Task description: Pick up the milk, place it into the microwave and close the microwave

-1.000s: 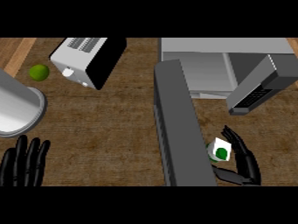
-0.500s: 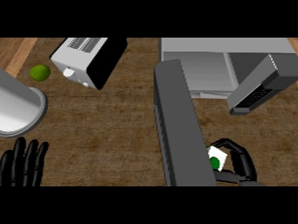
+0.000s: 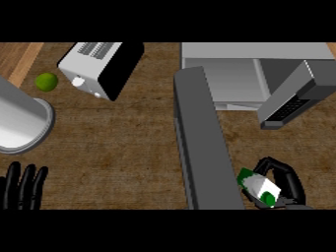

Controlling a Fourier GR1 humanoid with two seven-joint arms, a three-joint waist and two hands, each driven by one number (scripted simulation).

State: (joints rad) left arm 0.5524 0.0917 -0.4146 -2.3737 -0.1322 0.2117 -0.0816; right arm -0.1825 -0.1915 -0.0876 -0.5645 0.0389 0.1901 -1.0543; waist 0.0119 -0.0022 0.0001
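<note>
Head view: right robot hand (image 3: 286, 181) grips milk (image 3: 260, 186) beside microwave door (image 3: 203, 147) (left robot hand (image 3: 16, 187) open).

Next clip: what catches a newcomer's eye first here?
The microwave at upper right, its long grey door swung open down the middle of the counter. Just right of that door, the right hand curls round the green-and-white milk. The left hand rests open at lower left.

My right hand (image 3: 285, 183) round the milk (image 3: 260, 186) just right of the open microwave (image 3: 252, 78) door (image 3: 203, 142), toaster (image 3: 101, 66) upper left.
</note>
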